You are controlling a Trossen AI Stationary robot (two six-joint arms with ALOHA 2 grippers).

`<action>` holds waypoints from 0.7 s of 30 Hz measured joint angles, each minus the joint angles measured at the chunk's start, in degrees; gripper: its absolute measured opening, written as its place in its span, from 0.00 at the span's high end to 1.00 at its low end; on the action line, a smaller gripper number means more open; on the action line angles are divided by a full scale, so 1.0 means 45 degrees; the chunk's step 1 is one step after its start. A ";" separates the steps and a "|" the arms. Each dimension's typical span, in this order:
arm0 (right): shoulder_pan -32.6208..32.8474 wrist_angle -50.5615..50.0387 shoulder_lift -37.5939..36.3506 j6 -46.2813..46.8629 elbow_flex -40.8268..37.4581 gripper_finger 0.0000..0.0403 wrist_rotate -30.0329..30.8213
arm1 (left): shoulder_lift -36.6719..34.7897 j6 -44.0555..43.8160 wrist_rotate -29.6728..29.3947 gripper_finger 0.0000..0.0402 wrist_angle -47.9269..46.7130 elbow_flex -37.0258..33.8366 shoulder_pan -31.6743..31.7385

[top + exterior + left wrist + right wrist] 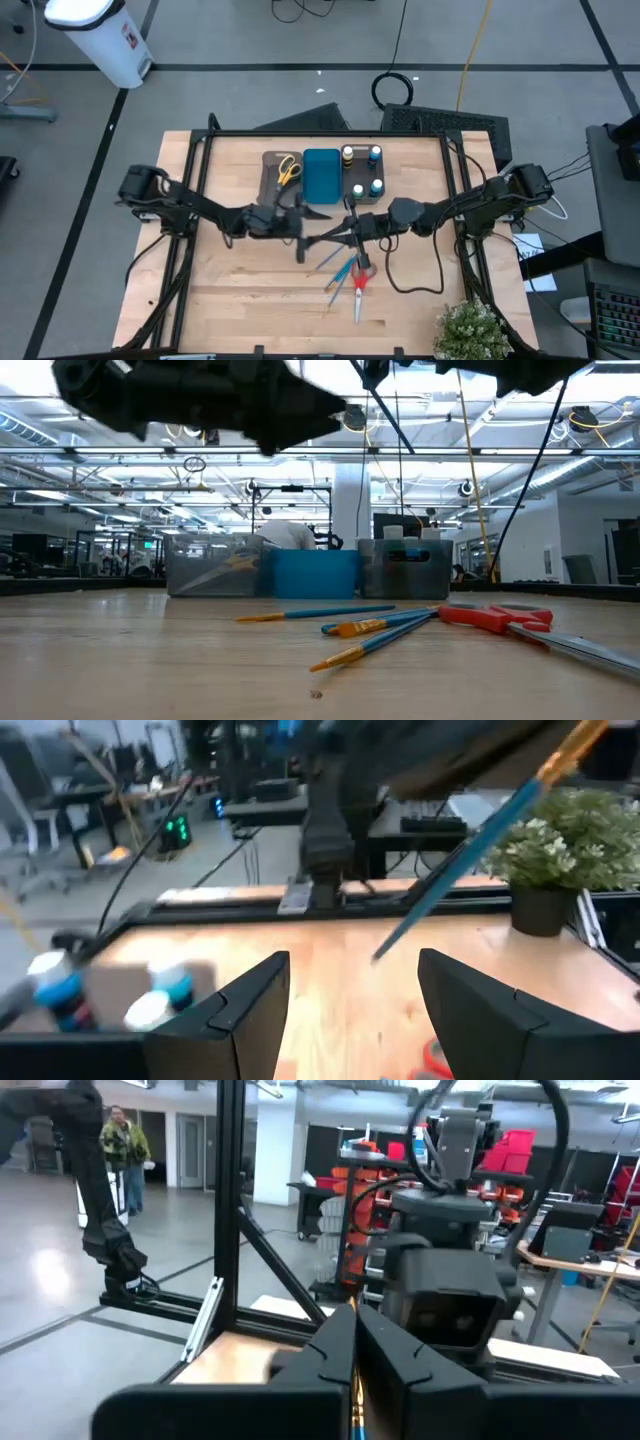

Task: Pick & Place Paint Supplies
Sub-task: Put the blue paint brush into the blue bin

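From above we see the right gripper (347, 237) pinching a brush (480, 830) mid-table; its wrist view confirms it. The left gripper (297, 222), fingers spread and empty, faces it; its camera shows the bottles (60, 995).

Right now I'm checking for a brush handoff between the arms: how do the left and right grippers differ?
The left gripper stands open with nothing between its fingers, while the right gripper is shut on a blue paintbrush. The brush slants across in front of the left gripper, not touching it; the right gripper clamps it. Both hang above the table, facing each other near its middle.
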 joint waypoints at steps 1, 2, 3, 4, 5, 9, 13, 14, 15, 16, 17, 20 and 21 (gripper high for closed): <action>0.0000 -0.0014 0.0000 0.0000 0.0000 1.00 -0.0005 | 0.0358 0.0230 0.0012 0.43 0.0020 0.0454 -0.0055; 0.0000 0.0027 0.0000 -0.0010 0.0000 1.00 -0.0002 | 0.0642 0.0374 0.0018 0.43 0.0072 0.0854 -0.0094; 0.0000 0.0039 0.0000 -0.0019 0.0000 1.00 -0.0005 | 0.0814 0.0491 0.0012 0.43 -0.0040 0.1099 -0.0126; 0.0000 0.0058 0.0000 -0.0019 0.0000 1.00 -0.0005 | 0.1039 0.0556 -0.0008 0.43 -0.0129 0.1393 -0.0127; 0.0001 0.0048 -0.0004 -0.0019 0.0004 1.00 -0.0005 | 0.1259 0.0604 0.0012 0.43 -0.0050 0.1754 -0.0127; 0.0022 -0.0005 0.0000 -0.0026 -0.0029 1.00 -0.0010 | 0.1540 0.0671 0.0018 0.43 -0.0064 0.2323 -0.0172; 0.0029 -0.0029 -0.0005 -0.0079 -0.0071 1.00 -0.0013 | 0.1540 0.0645 0.0516 0.43 -0.0097 0.2308 -0.0186; 0.0029 -0.0030 -0.0005 -0.0102 -0.0073 1.00 -0.0011 | 0.1540 0.0622 0.0587 0.43 -0.0098 0.2306 -0.0186; 0.0029 -0.0031 -0.0005 -0.0102 -0.0073 1.00 -0.0010 | 0.1540 0.0620 0.0620 0.43 -0.0058 0.2300 -0.0199; 0.0029 -0.0018 -0.0005 -0.0107 -0.0073 1.00 -0.0015 | 0.1539 0.0632 0.0617 0.43 -0.0055 0.2300 -0.0213; 0.0029 0.0044 -0.0005 -0.0110 -0.0073 1.00 -0.0015 | 0.1535 0.0632 0.0562 0.44 -0.0069 0.2303 -0.0210; 0.0029 0.0069 -0.0005 -0.0125 -0.0073 1.00 -0.0015 | 0.1540 0.0632 0.0581 0.49 -0.0116 0.2299 -0.0210; 0.0029 0.0057 -0.0005 -0.0167 -0.0073 1.00 -0.0015 | 0.1538 0.0632 0.0677 0.53 -0.0108 0.2299 -0.0210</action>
